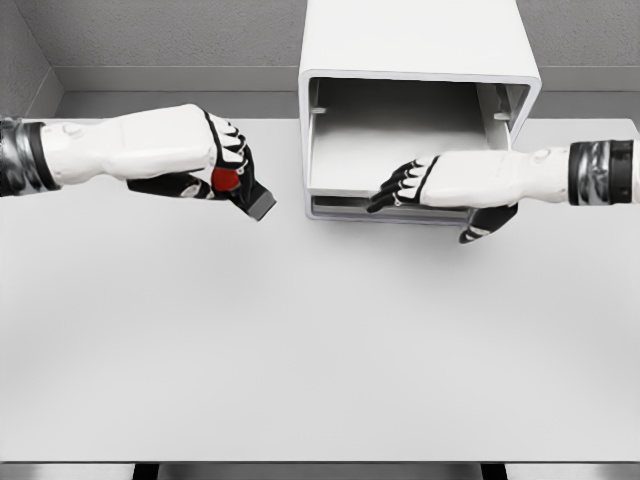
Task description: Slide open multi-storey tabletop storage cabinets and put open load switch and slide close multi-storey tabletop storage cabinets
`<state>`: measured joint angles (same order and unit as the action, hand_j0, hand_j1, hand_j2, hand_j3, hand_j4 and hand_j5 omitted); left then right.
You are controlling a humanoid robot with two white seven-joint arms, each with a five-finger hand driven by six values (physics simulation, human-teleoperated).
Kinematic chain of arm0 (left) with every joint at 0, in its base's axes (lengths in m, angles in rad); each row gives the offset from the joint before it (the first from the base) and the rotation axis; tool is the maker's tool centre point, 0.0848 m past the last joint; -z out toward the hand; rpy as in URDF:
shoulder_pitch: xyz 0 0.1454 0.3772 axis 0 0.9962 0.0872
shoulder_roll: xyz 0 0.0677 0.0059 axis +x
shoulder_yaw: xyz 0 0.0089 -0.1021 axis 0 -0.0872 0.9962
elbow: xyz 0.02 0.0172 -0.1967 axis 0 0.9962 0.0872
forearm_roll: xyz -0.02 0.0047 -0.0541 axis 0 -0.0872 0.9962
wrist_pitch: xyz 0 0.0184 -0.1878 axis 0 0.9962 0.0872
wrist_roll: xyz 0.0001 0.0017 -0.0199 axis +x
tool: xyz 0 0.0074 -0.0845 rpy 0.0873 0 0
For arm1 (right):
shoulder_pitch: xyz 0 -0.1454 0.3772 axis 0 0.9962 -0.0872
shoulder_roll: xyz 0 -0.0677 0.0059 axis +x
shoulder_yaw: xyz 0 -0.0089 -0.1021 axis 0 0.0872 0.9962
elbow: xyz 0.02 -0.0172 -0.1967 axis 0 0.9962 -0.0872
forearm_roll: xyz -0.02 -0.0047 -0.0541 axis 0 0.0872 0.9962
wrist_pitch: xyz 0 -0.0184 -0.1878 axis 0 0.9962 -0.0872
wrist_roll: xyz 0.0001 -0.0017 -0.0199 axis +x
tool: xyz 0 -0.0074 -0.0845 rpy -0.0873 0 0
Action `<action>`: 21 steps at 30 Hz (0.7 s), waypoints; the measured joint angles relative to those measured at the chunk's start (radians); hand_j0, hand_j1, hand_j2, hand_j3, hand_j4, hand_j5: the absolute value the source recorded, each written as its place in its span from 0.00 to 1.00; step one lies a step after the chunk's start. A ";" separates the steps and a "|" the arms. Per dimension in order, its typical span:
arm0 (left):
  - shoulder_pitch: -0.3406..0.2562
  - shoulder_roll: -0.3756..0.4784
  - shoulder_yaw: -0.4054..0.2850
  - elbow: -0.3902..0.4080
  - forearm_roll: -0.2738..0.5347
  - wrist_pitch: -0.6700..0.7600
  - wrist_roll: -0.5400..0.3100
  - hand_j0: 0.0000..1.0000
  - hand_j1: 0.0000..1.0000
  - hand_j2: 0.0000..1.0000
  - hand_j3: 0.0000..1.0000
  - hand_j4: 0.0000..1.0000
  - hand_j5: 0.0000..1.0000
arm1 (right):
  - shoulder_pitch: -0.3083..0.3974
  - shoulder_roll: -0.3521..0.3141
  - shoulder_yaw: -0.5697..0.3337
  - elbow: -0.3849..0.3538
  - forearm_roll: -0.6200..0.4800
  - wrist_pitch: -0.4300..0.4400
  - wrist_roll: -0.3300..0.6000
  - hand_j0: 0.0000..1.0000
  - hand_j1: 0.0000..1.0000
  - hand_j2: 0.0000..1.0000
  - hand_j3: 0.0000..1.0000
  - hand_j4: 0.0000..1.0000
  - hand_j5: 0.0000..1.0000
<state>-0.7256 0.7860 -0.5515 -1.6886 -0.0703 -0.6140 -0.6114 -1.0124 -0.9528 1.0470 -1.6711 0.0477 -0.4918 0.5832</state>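
While gripped in left hand [215, 165], small black load switch with red knob [240, 188] held above white tabletop [320, 340], just left of white boxy storage cabinet [420, 60]. Fingers curled tight around switch. Right hand [440, 182] at cabinet's open front, fingers extended on drawer tray edge [340, 192], thumb hanging below.

Single head view, looking down and forward

The camera looks from above over the white bench [320, 350] toward the cabinet [415, 90] by the back wall; both arms enter from the sides.
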 measured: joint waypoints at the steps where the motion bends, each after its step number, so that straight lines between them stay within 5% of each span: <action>1: -0.006 -0.005 0.000 0.000 -0.002 0.000 0.000 0.41 0.41 0.41 0.41 0.41 0.41 | -0.002 -0.004 0.000 -0.001 -0.004 -0.006 0.000 1.00 1.00 1.00 1.00 1.00 1.00; 21: -0.025 -0.039 -0.004 0.023 -0.020 0.000 0.000 0.41 0.41 0.41 0.41 0.41 0.41 | 0.006 0.001 0.001 0.007 -0.138 0.241 0.003 1.00 1.00 1.00 1.00 1.00 1.00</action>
<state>-0.7501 0.7474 -0.5559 -1.6659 -0.0901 -0.6142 -0.6116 -1.0063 -0.9521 1.0480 -1.6646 -0.0908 -0.2512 0.5858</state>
